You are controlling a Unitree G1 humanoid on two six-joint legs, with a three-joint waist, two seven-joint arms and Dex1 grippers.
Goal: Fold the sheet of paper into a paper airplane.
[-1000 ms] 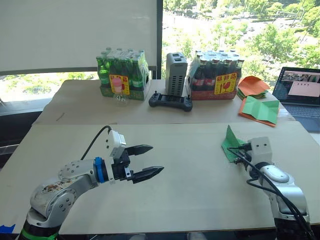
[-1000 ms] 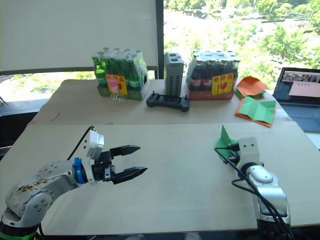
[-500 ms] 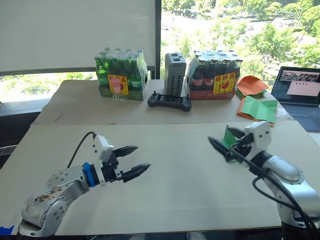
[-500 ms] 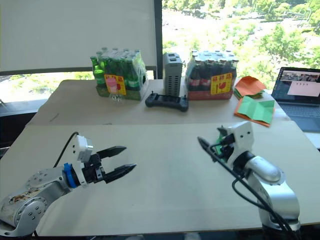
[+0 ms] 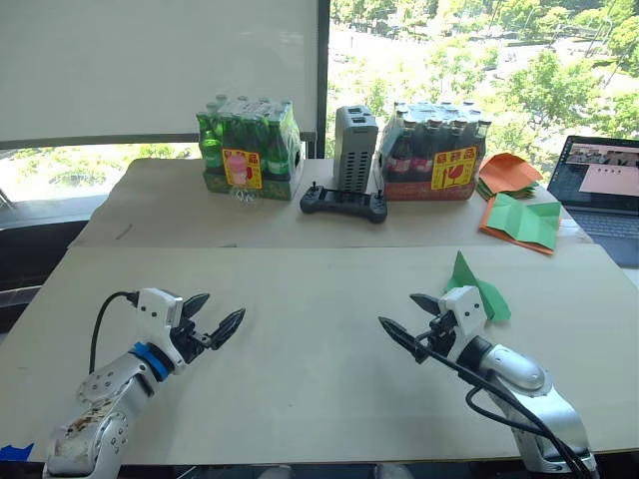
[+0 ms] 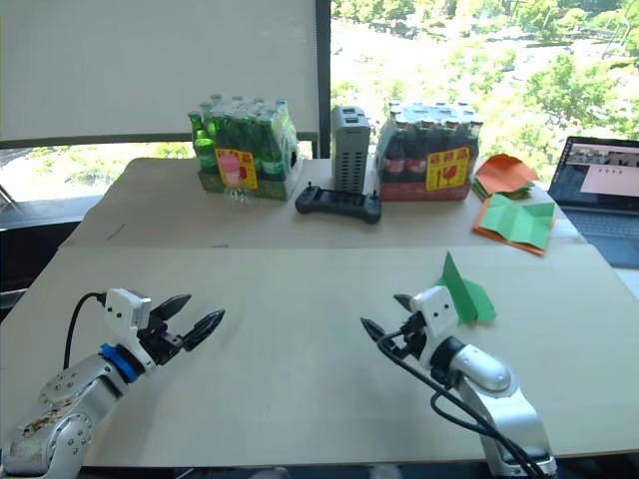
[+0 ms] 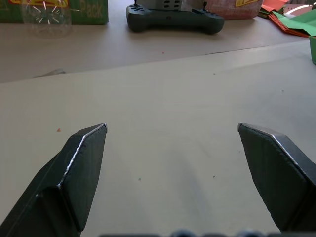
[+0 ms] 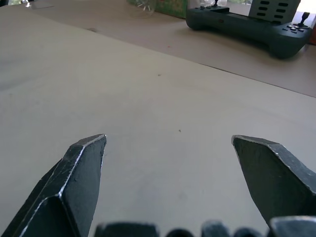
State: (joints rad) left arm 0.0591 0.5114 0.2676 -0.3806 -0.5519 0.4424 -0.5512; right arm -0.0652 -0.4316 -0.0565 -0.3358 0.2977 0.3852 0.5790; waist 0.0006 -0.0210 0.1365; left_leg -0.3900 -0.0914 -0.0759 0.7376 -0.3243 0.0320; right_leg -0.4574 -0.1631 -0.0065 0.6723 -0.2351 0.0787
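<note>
Meanwhile, the paper airplane [image 5: 476, 289] rests on the table [image 5: 319, 379], just beyond the right gripper [image 5: 406, 315], whose fingers are spread and empty; the left gripper [image 5: 212, 317] likewise gapes, well apart.

The right gripper [image 5: 407, 313] no longer holds the paper airplane [image 5: 476, 287]: a second ago its fingers were closed on the green paper, and now they stand spread and empty, pulled back toward the robot and turned toward the table's middle. The airplane now rests on the table [image 5: 319, 289] just behind that gripper, one wing standing up. The left gripper [image 5: 214, 319] is drawn back toward the robot and sits lower, its fingers apart as before.
</note>
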